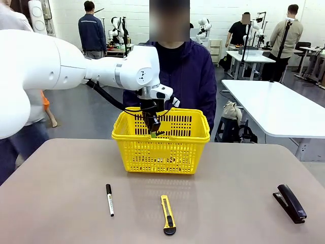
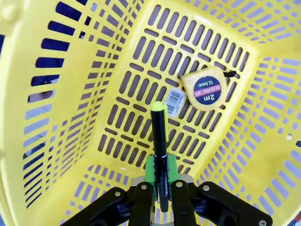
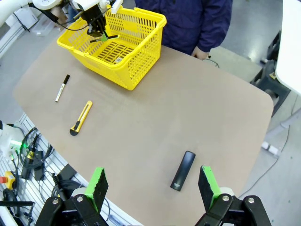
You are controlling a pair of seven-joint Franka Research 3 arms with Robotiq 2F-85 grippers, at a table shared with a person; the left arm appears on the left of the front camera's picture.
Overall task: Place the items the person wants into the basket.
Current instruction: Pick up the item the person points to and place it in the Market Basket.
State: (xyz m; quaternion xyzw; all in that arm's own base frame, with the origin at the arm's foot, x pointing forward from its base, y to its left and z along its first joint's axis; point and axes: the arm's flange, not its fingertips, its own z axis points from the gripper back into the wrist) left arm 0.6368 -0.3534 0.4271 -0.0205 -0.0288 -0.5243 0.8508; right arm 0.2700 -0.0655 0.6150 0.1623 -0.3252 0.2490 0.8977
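1. Progress, done. The tape measure (image 2: 205, 88) already lies inside the basket (image 1: 160, 137), which stands toward the table's (image 1: 228, 168) far edge at the middle, directly in front of the person (image 1: 188, 71).
2. Progress, in hand. The left gripper (image 2: 160, 181) is pinched on the pen (image 2: 159, 136) between its green pads. In the front view it hangs at about rim height inside the basket's opening. The pen has not yet been released, and it looks clear of the basket floor, so this item is judged close to being placed.
3. Progress, left. The stapler (image 1: 290, 203) lies untouched on the table near the right corner on the robot's side, well apart from the basket. The right gripper (image 3: 153, 181) hovers above that corner with its fingers spread wide and nothing between them.
4. Not wanted. The marker (image 1: 109, 200) and the utility knife (image 1: 168, 215) lie near the robot-side edge, the marker left of the middle and the knife about at the middle.
5. Appearance, pen. Slim black barrel with a yellow-green end, held crosswise to the fingers and roughly level above the slotted floor.
6. Appearance, tape measure. Small yellow case with a dark round label printed "2m", lying flat and face up toward one corner of the basket floor, a white barcode label just beside it.
7. Appearance, stapler. Long, black and closed, lying flat at a slant to the table's edge.
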